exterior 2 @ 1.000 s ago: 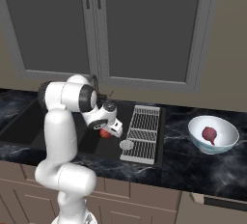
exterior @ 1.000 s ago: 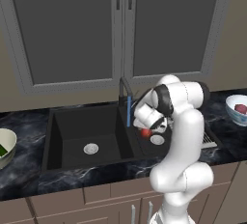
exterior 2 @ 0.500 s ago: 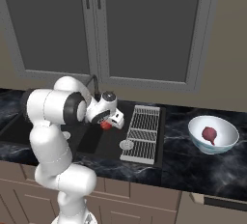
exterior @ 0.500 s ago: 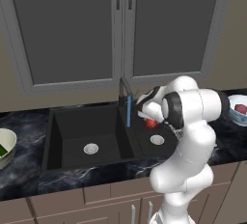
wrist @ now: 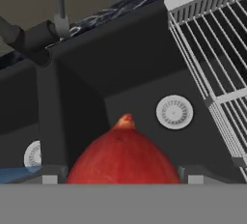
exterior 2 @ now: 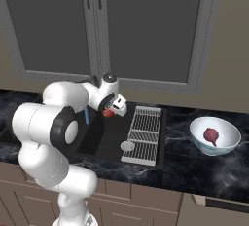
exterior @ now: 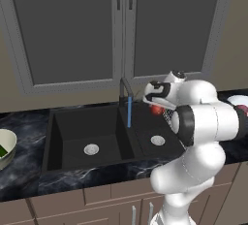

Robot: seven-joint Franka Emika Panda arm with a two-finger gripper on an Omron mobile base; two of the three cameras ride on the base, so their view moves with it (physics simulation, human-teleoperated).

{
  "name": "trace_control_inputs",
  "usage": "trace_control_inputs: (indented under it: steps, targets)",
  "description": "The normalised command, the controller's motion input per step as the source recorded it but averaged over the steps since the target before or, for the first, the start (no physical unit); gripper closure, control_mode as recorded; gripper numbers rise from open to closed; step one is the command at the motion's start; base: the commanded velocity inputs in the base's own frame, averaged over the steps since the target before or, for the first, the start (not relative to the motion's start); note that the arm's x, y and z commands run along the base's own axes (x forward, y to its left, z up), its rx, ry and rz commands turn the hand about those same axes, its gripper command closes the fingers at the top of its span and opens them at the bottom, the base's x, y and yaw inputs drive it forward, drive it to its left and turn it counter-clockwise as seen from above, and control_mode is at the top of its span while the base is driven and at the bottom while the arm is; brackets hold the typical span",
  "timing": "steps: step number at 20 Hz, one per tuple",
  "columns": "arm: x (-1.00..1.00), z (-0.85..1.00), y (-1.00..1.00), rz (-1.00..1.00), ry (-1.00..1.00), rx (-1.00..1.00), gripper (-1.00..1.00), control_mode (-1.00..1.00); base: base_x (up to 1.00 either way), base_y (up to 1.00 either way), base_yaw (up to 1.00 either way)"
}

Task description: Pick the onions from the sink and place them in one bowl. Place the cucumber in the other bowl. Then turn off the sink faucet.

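My gripper (exterior: 157, 105) is shut on the bright red-orange onion (exterior: 156, 110), holding it in the air above the right basin of the black sink (exterior: 72, 122). The hand view has the onion (wrist: 125, 160) large between the two fingertips (wrist: 49, 179), over the sink floor (wrist: 120, 68). From the right side the held onion (exterior 2: 108, 113) hangs next to the drying rack. A dull pinkish-red onion (exterior 2: 210, 135) lies in the white-bluish bowl (exterior 2: 228, 142) on the counter at right. At the far left, the cream bowl (exterior: 9, 139) contains the dark green cucumber (exterior: 2, 151).
The faucet (exterior: 125, 89) stands behind the divider with a blue stream of water (exterior: 129, 113) running down. A wire drying rack (exterior 2: 146, 131) lies right of the sink. A silver drain (exterior: 91, 148) sits in each basin. A grey-framed window rises behind the counter.
The arm has swung to the right and lifted, carrying the red-orange onion from beside the faucet stream toward the drying rack side. The jaws kept the same width.
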Motion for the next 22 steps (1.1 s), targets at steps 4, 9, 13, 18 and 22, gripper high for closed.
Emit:
trace_control_inputs:
  steps: [4,9,13,18,22]
  targets:
    - [-0.26,0.17,-0.69,-0.19,0.0,0.0,1.0,-1.0,0.0,0.0,0.0]
    - [-0.2,0.0,-0.78,-0.3,0.04,0.0,1.0,-1.0,0.0,0.0,0.0]
    - [-0.15,0.0,-0.68,-0.41,0.06,0.0,1.0,-1.0,0.0,0.0,0.0]
    - [-0.02,0.0,-0.49,-0.39,0.06,0.0,1.0,-1.0,0.0,0.0,0.0]
    - [0.0,0.06,-0.38,-0.37,0.02,0.0,1.0,-1.0,0.0,0.0,0.0]
